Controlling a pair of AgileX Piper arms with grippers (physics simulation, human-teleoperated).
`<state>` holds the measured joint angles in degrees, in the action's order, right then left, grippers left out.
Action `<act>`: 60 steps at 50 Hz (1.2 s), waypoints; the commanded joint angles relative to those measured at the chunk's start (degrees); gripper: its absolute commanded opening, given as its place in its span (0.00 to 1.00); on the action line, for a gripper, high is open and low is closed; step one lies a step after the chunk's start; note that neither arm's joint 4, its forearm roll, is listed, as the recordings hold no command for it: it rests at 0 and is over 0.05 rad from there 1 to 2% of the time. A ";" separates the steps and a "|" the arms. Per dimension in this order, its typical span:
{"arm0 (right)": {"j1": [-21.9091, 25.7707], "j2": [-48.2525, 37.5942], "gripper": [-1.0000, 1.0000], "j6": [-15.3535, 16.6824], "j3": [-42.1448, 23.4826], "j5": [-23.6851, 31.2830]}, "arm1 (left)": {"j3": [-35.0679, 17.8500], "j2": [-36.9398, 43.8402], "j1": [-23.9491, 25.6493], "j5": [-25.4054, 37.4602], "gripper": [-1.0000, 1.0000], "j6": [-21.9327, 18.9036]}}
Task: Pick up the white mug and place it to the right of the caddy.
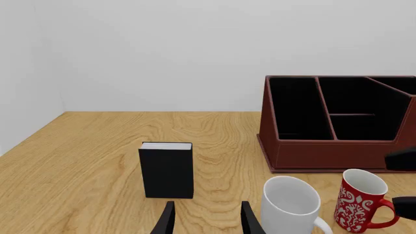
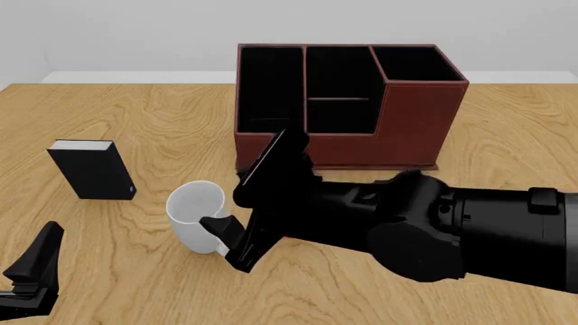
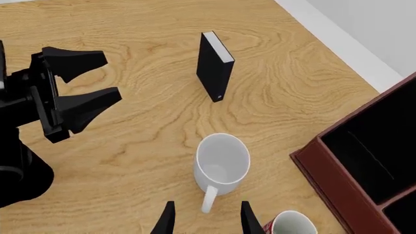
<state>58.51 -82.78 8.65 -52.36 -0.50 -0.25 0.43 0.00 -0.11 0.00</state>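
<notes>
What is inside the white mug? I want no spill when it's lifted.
The white mug looks empty: the right wrist view shows bare white walls and floor. Part of the bottom is hidden by the rim.

A simulated tabletop scene: bare wooden table (image 2: 162,108) against plain, featureless white walls (image 1: 195,48).

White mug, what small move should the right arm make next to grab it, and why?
Probably ease the right tool forward and down until its open fingers straddle the handle of the white mug, then shut. The mug stands upright on the table, its handle pointing at the tool, ungripped.
</notes>
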 commanded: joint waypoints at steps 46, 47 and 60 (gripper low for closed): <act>-0.57 -7.95 1.00 -4.04 0.23 -5.36 | 0.00 0.00 0.00 0.00 1.00 0.00; -0.58 -8.18 1.00 -4.09 0.30 -5.54 | 0.00 0.00 0.00 0.00 1.00 0.00; -1.02 -9.74 1.00 -5.02 1.12 -6.93 | 0.00 0.00 0.00 0.00 1.00 0.00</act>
<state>57.70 -91.29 4.34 -51.64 -6.48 -0.25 0.43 0.00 -0.11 0.00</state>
